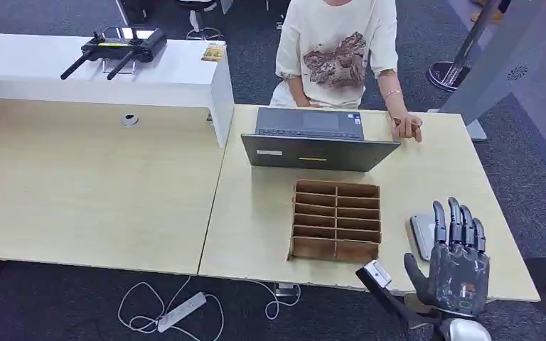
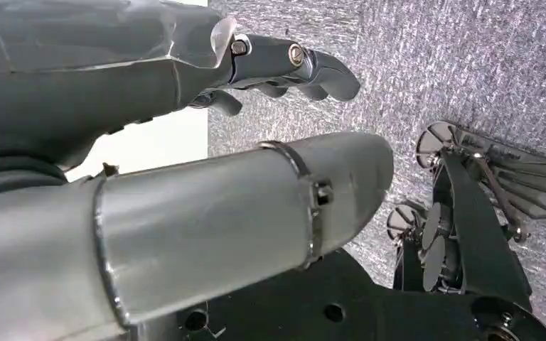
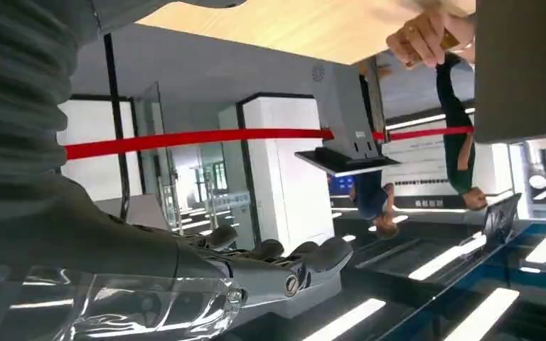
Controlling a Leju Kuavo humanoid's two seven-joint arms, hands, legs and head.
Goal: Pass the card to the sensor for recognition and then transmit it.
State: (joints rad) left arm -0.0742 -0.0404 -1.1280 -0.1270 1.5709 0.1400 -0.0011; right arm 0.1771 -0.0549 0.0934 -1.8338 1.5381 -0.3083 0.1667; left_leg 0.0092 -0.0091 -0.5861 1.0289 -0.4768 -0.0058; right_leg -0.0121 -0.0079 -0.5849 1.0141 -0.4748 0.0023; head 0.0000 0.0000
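My right hand (image 1: 456, 259) is raised over the table's near right corner, fingers straight and apart, holding nothing; the right wrist view shows the same extended fingers (image 3: 284, 259). Just behind it lies a flat grey sensor (image 1: 421, 233), partly hidden by the fingers. Across the table a person's hand (image 1: 407, 126) rests on the far edge holding what looks like a small brown card (image 3: 458, 35). My left hand (image 2: 185, 142) hangs beside the table over grey carpet, fingers loosely extended with nothing in them.
A wooden compartment box (image 1: 336, 220) stands mid-table, with an open laptop (image 1: 316, 138) behind it facing the seated person. A white counter (image 1: 99, 71) with a black router (image 1: 117, 46) sits at the back left. A power strip (image 1: 181, 311) lies on the floor.
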